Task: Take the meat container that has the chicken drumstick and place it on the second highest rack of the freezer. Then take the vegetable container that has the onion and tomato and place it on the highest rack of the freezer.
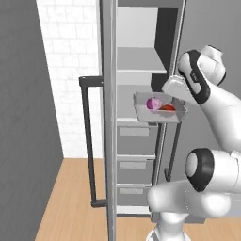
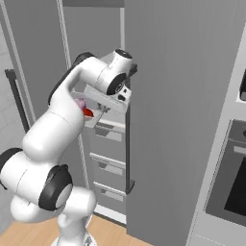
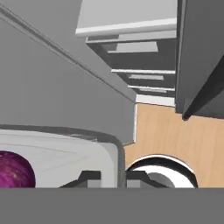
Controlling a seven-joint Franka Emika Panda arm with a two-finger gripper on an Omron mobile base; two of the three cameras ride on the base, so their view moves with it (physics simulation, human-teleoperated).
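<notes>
The freezer (image 1: pixel 136 117) stands open in front of me, its grey door (image 1: pixel 107 117) swung out edge-on in the left base view with a long dark bar handle (image 1: pixel 87 141) on it. Inside I see pale shelves above and stacked drawers (image 1: pixel 135 160) below — the same drawers appear in the right base view, past my arm. The vegetable container (image 1: pixel 157 113), a pale shallow tray, hangs in the air at the freezer's opening, just in front of the shelf above the drawers and roughly level with it; I cannot tell whether it touches that shelf. My hand (image 3: pixel 113 178) is clamped on the container's rim at its right end, one fingertip on each side of the wall, as the hand view shows. In the container sit the onion (image 1: pixel 153 103) and the tomato (image 1: pixel 166 108), side by side — the pink-purple onion to the left, the red tomato to its right, nearer my hand. Wooden floor (image 3: pixel 175 131) shows below the container.
</notes>
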